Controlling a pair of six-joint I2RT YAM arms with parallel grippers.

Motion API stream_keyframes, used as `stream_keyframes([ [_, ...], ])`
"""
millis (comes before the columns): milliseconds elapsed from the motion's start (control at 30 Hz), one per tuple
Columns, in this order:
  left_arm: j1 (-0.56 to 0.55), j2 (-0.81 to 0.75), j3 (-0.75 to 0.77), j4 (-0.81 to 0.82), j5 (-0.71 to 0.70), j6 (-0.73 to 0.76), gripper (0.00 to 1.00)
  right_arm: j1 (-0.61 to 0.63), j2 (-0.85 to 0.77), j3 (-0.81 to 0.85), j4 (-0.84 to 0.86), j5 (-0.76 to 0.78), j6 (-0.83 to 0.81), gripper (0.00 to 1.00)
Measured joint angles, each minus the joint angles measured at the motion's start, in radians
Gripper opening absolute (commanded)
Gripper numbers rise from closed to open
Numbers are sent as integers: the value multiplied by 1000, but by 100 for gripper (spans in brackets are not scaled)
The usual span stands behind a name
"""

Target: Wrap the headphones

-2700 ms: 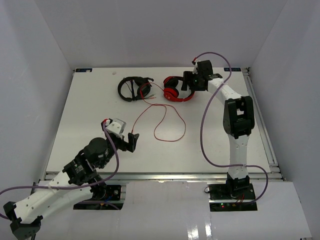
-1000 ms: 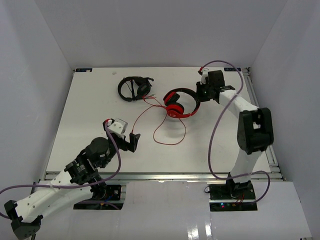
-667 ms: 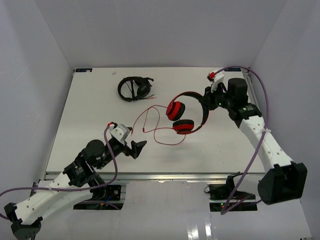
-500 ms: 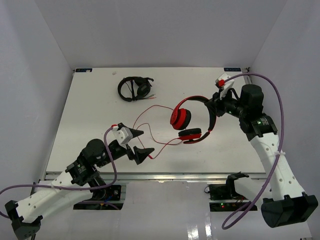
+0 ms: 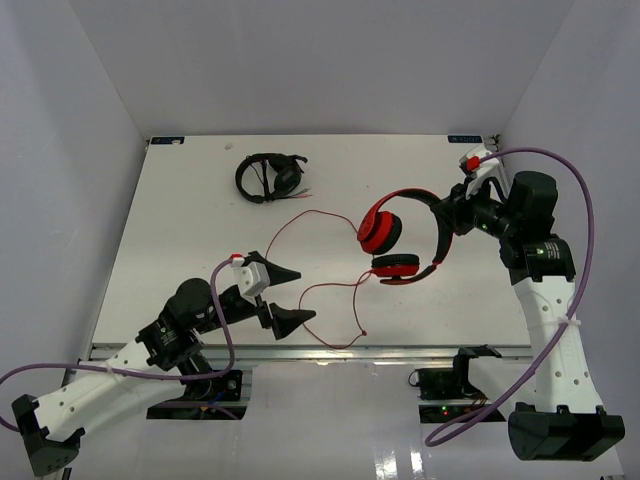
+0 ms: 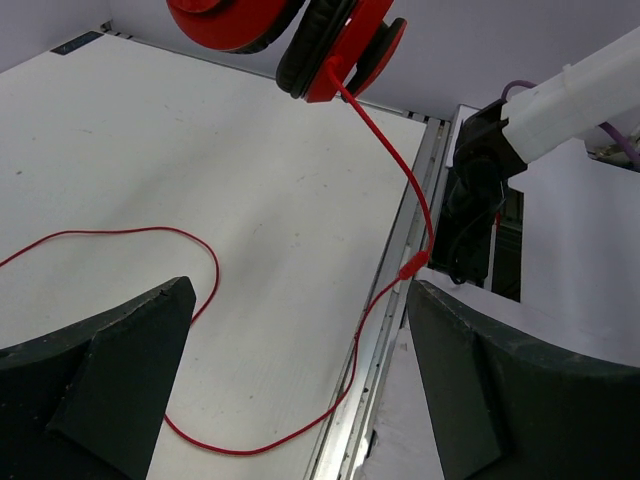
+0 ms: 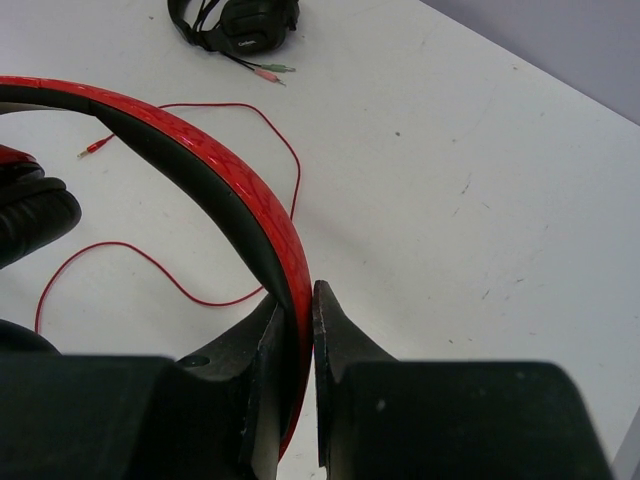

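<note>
The red headphones (image 5: 400,238) hang in the air over the table's right half. My right gripper (image 5: 447,214) is shut on their red headband (image 7: 180,130), pinched between the two fingertips of that gripper (image 7: 302,300). The thin red cable (image 5: 330,345) drops from the lower ear cup and loops on the table near the front edge. My left gripper (image 5: 293,296) stands wide open well above the table near that front edge, with nothing between its fingers. In the left wrist view the ear cups (image 6: 300,30) hang above and the cable (image 6: 390,150) runs between the open jaws (image 6: 300,295).
Black headphones (image 5: 268,177) with their own cable lie at the back left of the table (image 5: 180,220); they also show at the top of the right wrist view (image 7: 235,20). White walls enclose three sides. A metal rail (image 5: 400,352) runs along the near edge.
The right arm has lifted the red headphones off the table and swung them right and nearer. The cable trailed along. The left gripper advanced toward the front edge, still open.
</note>
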Motion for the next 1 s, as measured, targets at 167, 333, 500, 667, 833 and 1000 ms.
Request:
stream_keyframes([
  [167, -10, 60, -1, 16, 40, -1, 98, -7, 29, 23, -16, -33, 18, 8],
  [333, -61, 113, -33, 32, 40, 2, 98, -17, 62, 48, -19, -57, 40, 8],
  [500, -152, 195, -51, 47, -1, 23, 98, -20, 89, 71, -21, -80, 59, 8],
  [667, -239, 296, -88, 108, -91, 62, 98, -23, 103, 100, -24, -98, 70, 8],
  [833, -269, 341, -169, 184, -148, 91, 98, -23, 104, 122, -36, -115, 71, 8],
  [1000, -270, 380, -185, 248, -173, 95, 98, -23, 104, 125, -43, -134, 72, 8],
])
